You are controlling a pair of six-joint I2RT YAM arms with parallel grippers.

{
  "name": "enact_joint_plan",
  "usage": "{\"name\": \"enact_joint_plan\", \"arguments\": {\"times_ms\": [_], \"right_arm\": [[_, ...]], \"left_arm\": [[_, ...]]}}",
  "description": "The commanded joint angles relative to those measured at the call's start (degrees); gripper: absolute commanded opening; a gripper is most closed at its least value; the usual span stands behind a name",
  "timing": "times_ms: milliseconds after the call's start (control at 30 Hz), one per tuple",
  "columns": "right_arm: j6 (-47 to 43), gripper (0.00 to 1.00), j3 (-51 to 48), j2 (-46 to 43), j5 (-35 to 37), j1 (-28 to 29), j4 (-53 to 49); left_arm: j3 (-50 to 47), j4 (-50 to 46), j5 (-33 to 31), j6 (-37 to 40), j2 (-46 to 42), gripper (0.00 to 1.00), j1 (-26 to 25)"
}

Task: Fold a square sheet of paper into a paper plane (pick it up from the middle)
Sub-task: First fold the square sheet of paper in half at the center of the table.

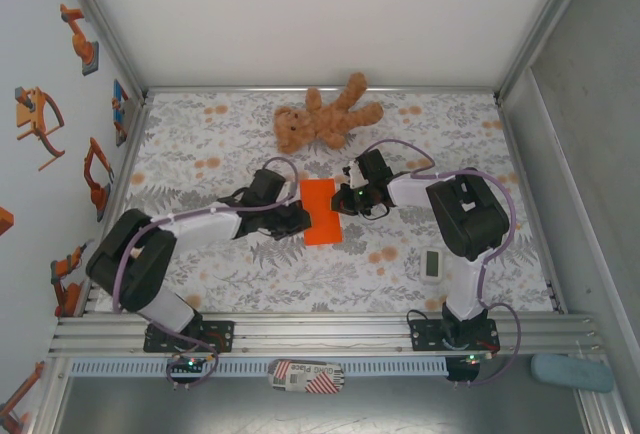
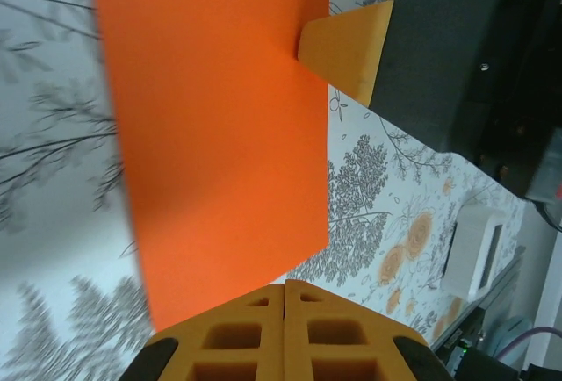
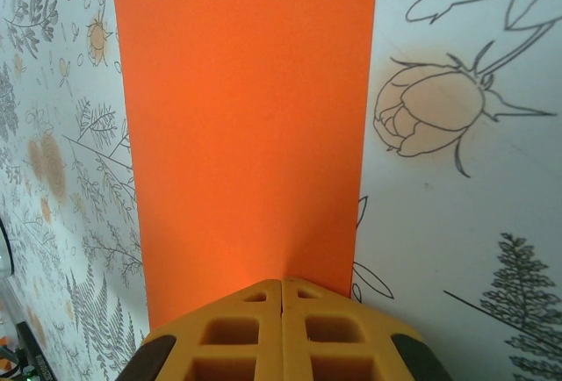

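The square sheet of paper (image 1: 321, 211) lies flat on the flowered table at its middle, showing as a narrow upright bright orange rectangle. My left gripper (image 1: 300, 216) is shut, its joined tips at the sheet's left edge (image 2: 284, 284), with the paper (image 2: 219, 126) spread beyond them. My right gripper (image 1: 343, 199) is also shut, its tips at the sheet's right edge (image 3: 281, 281), the paper (image 3: 246, 109) reaching away from them. In the left wrist view the right gripper's fingers (image 2: 347, 52) touch the far edge. Nothing shows between either pair of jaws.
A brown teddy bear (image 1: 325, 119) lies behind the sheet near the back wall. A small white gadget (image 1: 432, 264) (image 2: 474, 249) rests on the table to the right, by the right arm. Walls close in the table on the left, back and right.
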Motion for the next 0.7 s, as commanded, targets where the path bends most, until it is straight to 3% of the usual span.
{"name": "enact_joint_plan", "arguments": {"times_ms": [0,267,467,667], "right_arm": [[-0.31,0.00,-5.31,7.62,17.68,-1.50,-13.75],[-0.42,0.00,-5.65,7.30,17.51,-1.60,-13.63],[-0.17,0.00,-4.80,6.42,16.25,-1.66,-14.09],[0.30,0.00,-0.44,0.87,12.76,-1.64,-16.60]], "left_arm": [[1.48,-0.01,0.42,0.70,3.90,0.07,-1.39],[-2.95,-0.46,-0.02,-0.61,6.72,0.06,-1.37],[-8.01,-6.17,-2.63,0.23,0.49,0.06,-1.15],[-5.47,-9.85,-4.03,2.18,-6.56,0.07,-0.23]]}}
